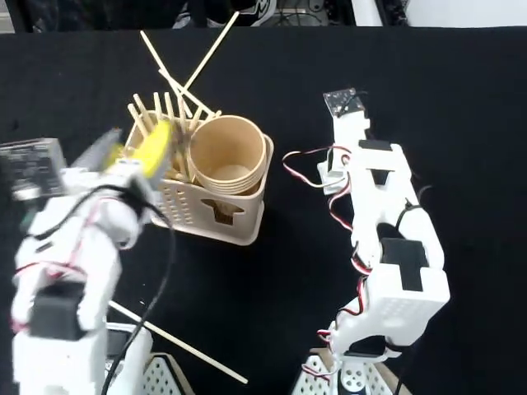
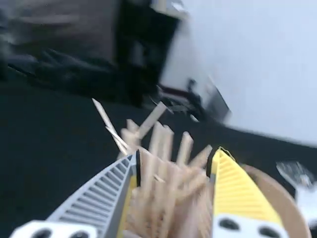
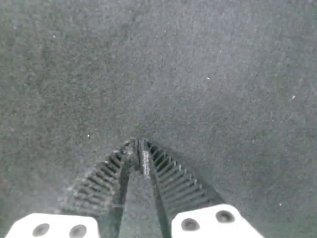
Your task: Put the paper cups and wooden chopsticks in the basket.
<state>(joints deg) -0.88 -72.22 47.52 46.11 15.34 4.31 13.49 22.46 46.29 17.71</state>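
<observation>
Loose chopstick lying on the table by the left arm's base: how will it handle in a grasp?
The chopstick looks thin, straight and wooden, so it is probably stiff and light. Lying flat on the black table, it may roll or pivot when nudged. Gripped near one end, it could swing.

The table cloth is black, matt and slightly rough. The basket is smooth cream plastic. The paper cups look matt; the chopsticks are bare pale wood. The right gripper has ribbed plastic fingers.
</observation>
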